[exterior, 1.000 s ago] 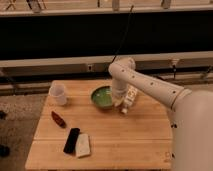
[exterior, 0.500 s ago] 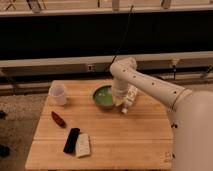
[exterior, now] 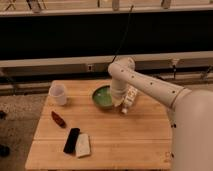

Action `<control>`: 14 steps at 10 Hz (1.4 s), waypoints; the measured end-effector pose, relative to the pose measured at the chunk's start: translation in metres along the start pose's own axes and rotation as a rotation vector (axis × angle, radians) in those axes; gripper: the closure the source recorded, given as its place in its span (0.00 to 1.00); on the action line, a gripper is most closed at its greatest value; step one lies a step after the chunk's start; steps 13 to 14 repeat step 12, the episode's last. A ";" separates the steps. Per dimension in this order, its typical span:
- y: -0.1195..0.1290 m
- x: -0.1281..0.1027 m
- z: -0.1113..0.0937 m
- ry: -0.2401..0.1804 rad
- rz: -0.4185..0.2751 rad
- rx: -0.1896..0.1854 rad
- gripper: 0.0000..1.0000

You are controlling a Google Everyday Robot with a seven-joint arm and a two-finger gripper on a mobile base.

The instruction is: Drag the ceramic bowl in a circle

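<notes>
Here the gripper (exterior: 121, 102) sits at the right rim of the ceramic bowl (exterior: 102, 96), which stands toward the far side of the table (exterior: 125, 140); its grasp cannot be told. A loose hold could let the bowl slip mid-circle, or a wide sweep could knock the cup (exterior: 58, 93) on the left.

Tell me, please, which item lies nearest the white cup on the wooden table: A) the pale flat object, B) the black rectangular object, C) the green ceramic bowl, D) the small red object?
D: the small red object lies just below the white cup; the ceramic bowl, by the gripper, sits farther off.
</notes>
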 end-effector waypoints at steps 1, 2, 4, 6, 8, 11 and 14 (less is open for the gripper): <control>0.001 0.000 0.000 0.000 0.006 -0.001 0.98; -0.001 0.002 -0.001 0.000 0.015 0.000 0.98; -0.003 0.005 -0.002 0.001 0.021 -0.001 0.98; -0.003 0.004 -0.002 0.003 0.030 -0.006 0.98; -0.004 0.003 -0.001 0.005 0.034 -0.008 0.98; -0.001 0.003 -0.001 0.009 0.033 -0.011 0.98; -0.001 0.002 -0.001 0.011 0.030 -0.013 0.98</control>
